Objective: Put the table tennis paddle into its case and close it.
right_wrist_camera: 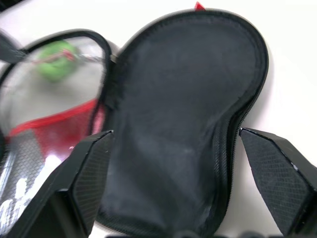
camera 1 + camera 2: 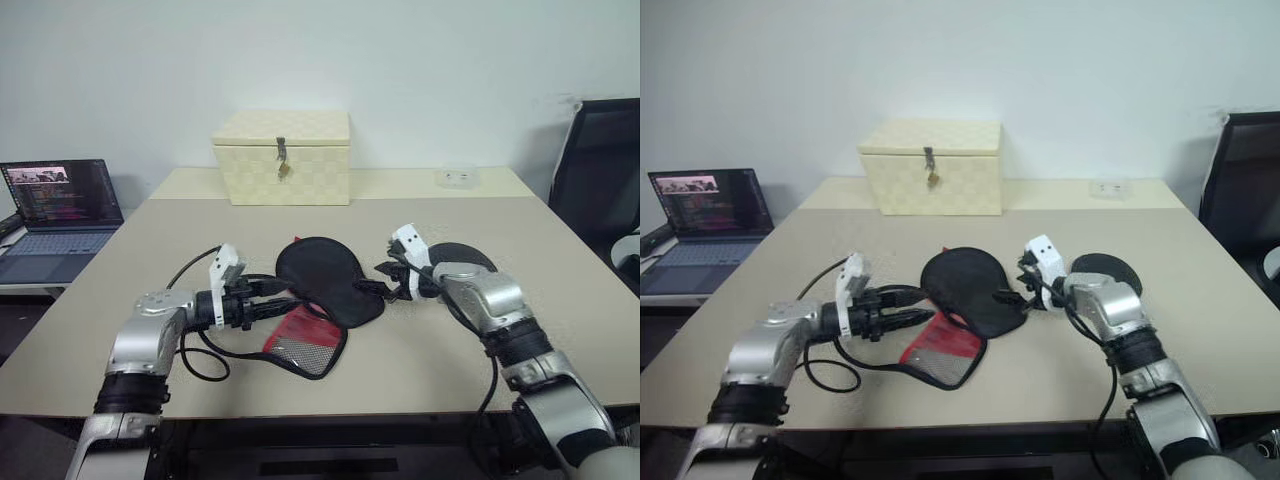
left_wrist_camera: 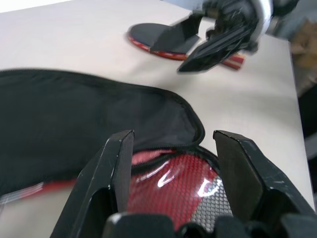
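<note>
**Case lies open, paddle waits to the right**

While the case (image 2: 325,283) lies unzipped mid-table, its black half spread flat and its red mesh panel folded toward the near left, the left gripper (image 2: 268,300) hovers at that panel with fingers parted and empty. Right gripper (image 2: 385,283) stands wide at the black half's right edge, gripping nothing. Just behind it, further right, the table tennis paddle (image 2: 1105,268) lies flat on the table (image 2: 180,215).
</note>
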